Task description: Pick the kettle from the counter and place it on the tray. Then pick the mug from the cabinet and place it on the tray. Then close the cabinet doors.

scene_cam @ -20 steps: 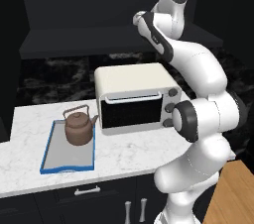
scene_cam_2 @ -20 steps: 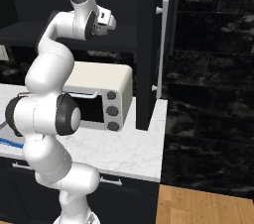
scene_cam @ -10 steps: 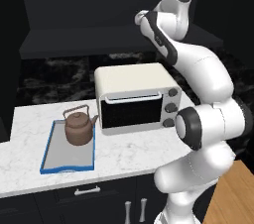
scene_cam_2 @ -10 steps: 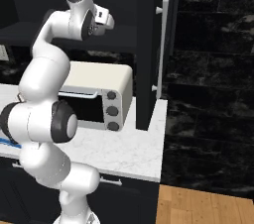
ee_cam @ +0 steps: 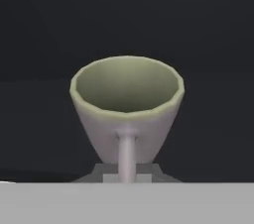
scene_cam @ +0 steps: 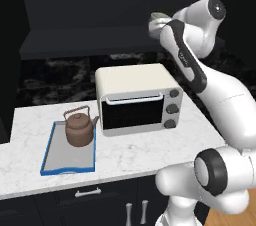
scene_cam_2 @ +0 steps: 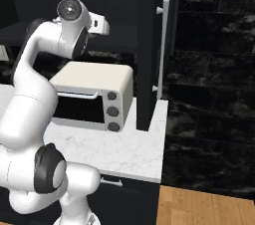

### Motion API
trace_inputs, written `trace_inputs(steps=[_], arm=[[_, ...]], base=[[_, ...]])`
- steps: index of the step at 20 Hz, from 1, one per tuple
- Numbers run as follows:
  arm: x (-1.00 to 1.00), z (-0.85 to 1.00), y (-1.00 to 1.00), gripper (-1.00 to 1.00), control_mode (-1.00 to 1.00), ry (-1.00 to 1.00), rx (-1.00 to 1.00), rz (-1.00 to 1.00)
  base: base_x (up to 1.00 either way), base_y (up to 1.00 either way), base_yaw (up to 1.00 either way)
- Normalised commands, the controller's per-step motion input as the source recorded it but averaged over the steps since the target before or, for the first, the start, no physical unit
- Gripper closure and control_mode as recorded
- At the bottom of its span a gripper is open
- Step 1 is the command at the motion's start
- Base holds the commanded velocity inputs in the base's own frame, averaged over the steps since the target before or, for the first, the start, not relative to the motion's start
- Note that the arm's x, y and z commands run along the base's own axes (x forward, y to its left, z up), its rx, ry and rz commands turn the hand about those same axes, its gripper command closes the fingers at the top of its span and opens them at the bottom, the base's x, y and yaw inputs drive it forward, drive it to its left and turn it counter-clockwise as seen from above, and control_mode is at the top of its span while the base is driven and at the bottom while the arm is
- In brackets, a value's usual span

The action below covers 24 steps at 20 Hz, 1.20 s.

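Left base view: I see the mug (scene_cam: pixel 159 20) at the claw (scene_cam: pixel 161 29), raised by the cabinet (scene_cam: pixel 100 15); the kettle (scene_cam: pixel 80 128) sits on the tray (scene_cam: pixel 55 162), low and well left of the claw, on the desk (scene_cam: pixel 130 155).

Hand view: I see the claw pinching the mug (ee_cam: pixel 127 104) by its handle.

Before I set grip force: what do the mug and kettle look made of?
Mug: probably glazed ceramic, with smooth greyish-beige walls, a greenish inside and a thick rim. Kettle: likely dull metal or stoneware, uniformly matte brown with a thin hoop handle. The render leaves both uncertain.
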Motion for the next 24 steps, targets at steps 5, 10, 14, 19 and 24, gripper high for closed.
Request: trace_inputs(steps=[5,10,14,19,24], arm=[[-1.0,0.12,0.17,1.0,-1.0,-0.03,-0.14,0.64],[-1.0,0.01,0.57,1.0,-1.0,0.0,-0.31,0.7],[-1.0,-0.07,0.5,1.0,-1.0,0.0,-0.18,0.51],[-0.91,-0.37,0.72,1.0,-1.0,0.0,-0.12,0.28],[-0.69,-0.9,0.86,1.0,-1.0,0.0,-0.01,0.06]], base=[[0.0,0.0,0.0],[0.0,0.0,0.0],[0.0,0.0,0.0],[0.0,0.0,0.0],[0.0,0.0,0.0]])
